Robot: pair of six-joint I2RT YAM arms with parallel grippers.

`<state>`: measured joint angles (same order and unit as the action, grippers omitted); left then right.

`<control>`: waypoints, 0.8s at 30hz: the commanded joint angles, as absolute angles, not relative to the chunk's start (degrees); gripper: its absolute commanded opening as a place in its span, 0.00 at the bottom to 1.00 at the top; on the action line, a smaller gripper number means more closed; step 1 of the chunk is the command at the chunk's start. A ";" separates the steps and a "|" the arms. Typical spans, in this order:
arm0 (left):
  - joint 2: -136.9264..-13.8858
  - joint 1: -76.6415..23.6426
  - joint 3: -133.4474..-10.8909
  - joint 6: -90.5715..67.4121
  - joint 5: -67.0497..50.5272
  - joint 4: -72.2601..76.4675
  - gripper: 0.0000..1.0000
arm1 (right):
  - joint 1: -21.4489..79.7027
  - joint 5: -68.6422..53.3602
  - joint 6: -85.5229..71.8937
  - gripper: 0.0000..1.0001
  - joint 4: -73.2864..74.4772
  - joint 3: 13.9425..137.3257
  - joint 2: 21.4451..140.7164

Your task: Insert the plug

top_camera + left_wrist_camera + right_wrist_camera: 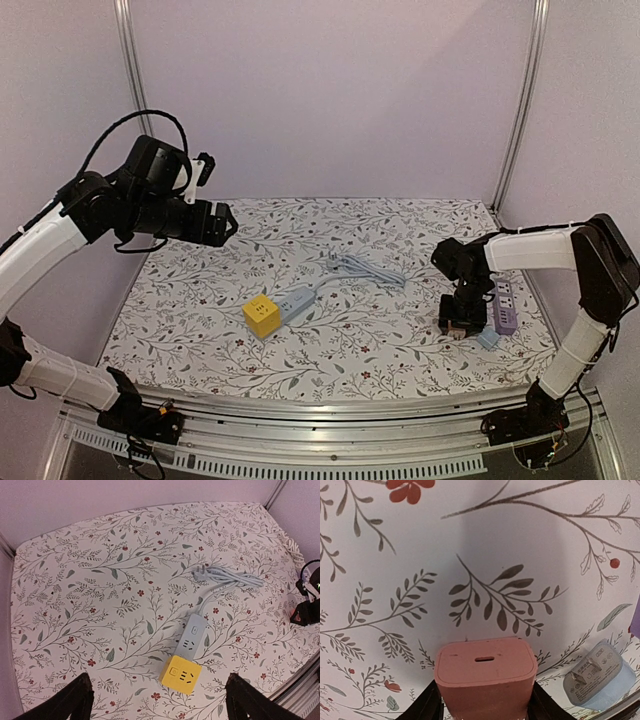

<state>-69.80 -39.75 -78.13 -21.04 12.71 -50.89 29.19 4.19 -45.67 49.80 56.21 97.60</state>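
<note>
Pink plug [485, 677] sits between the right jaws, a pale blue plug [600, 680] beside it on the tabletop [470, 540]. Left jaws stand wide apart over a yellow cube socket [181, 674] and grey power strip [193, 637]. From above, the right jaws hang beside a purple power strip [503, 305], perhaps touching.

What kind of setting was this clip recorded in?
Probably a lab robot cell, not a home: plain walls framed by aluminium posts, a slotted metal rail along the near edge, and a floral-cloth table.
</note>
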 commanded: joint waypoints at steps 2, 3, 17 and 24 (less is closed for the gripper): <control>-70.07 -39.82 -78.33 -20.34 12.25 -51.57 0.92 | 28.96 4.68 -44.98 0.52 49.19 56.96 97.81; -70.05 -39.81 -78.31 -20.31 12.24 -51.56 0.92 | 28.98 4.54 -44.93 0.51 49.22 56.80 97.67; -69.70 -39.81 -77.96 -20.64 12.55 -52.34 0.91 | 29.07 3.83 -43.53 0.23 49.44 57.02 94.91; -69.56 -39.69 -78.23 -22.51 12.88 -54.39 0.92 | 30.99 3.23 -40.84 0.00 48.89 59.26 93.01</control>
